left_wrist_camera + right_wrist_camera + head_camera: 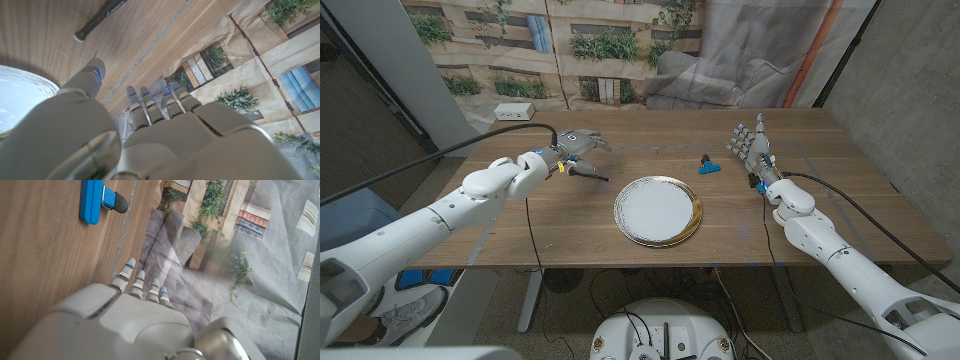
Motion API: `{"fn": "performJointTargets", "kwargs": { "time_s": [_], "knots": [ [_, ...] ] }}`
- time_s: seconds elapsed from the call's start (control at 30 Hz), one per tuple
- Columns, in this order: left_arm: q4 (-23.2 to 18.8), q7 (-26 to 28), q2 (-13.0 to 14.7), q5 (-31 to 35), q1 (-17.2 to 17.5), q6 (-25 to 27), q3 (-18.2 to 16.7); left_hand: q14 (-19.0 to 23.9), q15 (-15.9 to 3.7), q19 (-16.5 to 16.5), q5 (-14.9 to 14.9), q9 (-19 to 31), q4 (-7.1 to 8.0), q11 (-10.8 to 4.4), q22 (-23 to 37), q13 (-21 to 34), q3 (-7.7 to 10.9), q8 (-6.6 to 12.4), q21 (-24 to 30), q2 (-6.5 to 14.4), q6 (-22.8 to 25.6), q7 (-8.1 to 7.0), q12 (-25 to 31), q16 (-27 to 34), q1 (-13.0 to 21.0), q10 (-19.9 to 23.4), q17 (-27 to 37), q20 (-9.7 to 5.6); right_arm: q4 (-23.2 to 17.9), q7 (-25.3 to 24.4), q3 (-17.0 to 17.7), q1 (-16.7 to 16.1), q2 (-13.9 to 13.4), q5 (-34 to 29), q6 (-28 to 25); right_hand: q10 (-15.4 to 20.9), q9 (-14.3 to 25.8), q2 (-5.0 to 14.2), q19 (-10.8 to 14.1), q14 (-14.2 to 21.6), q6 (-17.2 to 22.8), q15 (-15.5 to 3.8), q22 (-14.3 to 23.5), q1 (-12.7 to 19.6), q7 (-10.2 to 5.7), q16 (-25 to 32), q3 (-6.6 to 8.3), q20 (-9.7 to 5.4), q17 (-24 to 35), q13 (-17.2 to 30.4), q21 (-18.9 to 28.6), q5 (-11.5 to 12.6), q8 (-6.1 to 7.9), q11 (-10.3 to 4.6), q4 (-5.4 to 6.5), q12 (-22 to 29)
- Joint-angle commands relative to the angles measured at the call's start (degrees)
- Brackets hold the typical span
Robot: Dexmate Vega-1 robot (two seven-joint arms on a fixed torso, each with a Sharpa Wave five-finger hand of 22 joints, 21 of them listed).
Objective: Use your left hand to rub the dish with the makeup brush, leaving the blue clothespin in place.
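A white dish with a gold rim (694, 226) lies at the table's middle, and its edge (20, 92) shows in the left wrist view. The dark makeup brush (590, 174) lies on the wood left of the dish, seen also as a thin black handle (102, 16). My left hand (577, 146) hovers just behind the brush with fingers spread, holding nothing. The blue clothespin (708, 167) with a black tip sits right of and behind the dish, clear in the right wrist view (92, 200). Further right, my right hand (753, 150) stands with fingers apart and empty.
A white box (514, 112) sits on the table's far left corner. Black cables run along both arms. A printed backdrop hangs behind the table. Bare wood lies in front of the dish.
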Motion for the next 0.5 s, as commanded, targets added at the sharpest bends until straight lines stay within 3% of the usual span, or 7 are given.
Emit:
{"fn": "performJointTargets", "kwargs": {
  "time_s": [0.03,0.37,0.5],
  "knots": [
    [-1.42,-4.17,0.32,6.78,-0.86,2.24,1.85,-0.7,-3.77,-0.66,0.3,0.13,0.08,0.17,0.1,0.09,-0.74,-0.33,-0.19,-0.23,-0.3,0.06,0.07,-0.13,0.91,0.5,0.11,0.19,0.0,-0.02,0.0,0.0,-0.02,0.0,-0.02,-0.24,0.19,6.1,-0.04,0.03,-0.47,0.49,0.32,-0.23,0.05,0.45,-0.11,0.27,0.17,0.24,0.35,0.32,0.25,0.15,0.44,0.32],
    [-2.51,-7.81,-0.46,10.1,-0.78,3.47,3.0,-2.45,-3.5,-2.29,0.24,0.07,0.16,0.14,0.11,0.04,-1.92,-1.19,-0.49,-0.99,-1.01,0.1,-0.27,-0.38,1.89,0.55,0.11,0.52,-0.01,-0.02,0.0,0.01,-0.02,0.0,-0.03,-0.28,0.19,6.1,-0.05,-0.01,-0.62,0.55,0.32,-0.23,0.06,0.43,-0.12,0.25,0.17,0.24,0.34,0.32,0.19,0.17,0.44,0.31],
    [-1.82,-8.14,-0.76,9.2,-1.26,1.58,3.3,-2.88,-3.32,-2.75,0.24,0.06,0.2,0.15,0.1,0.02,-2.18,-1.26,-0.54,-1.12,-0.94,0.3,-0.32,-0.4,2.06,0.58,0.13,0.5,-0.01,-0.02,0.0,0.01,-0.02,0.0,-0.03,-0.25,0.18,6.1,-0.06,-0.02,-0.59,0.51,0.32,-0.23,-0.03,0.43,-0.12,0.28,0.16,0.24,0.34,0.32,0.2,0.15,0.44,0.32]
  ]
}}
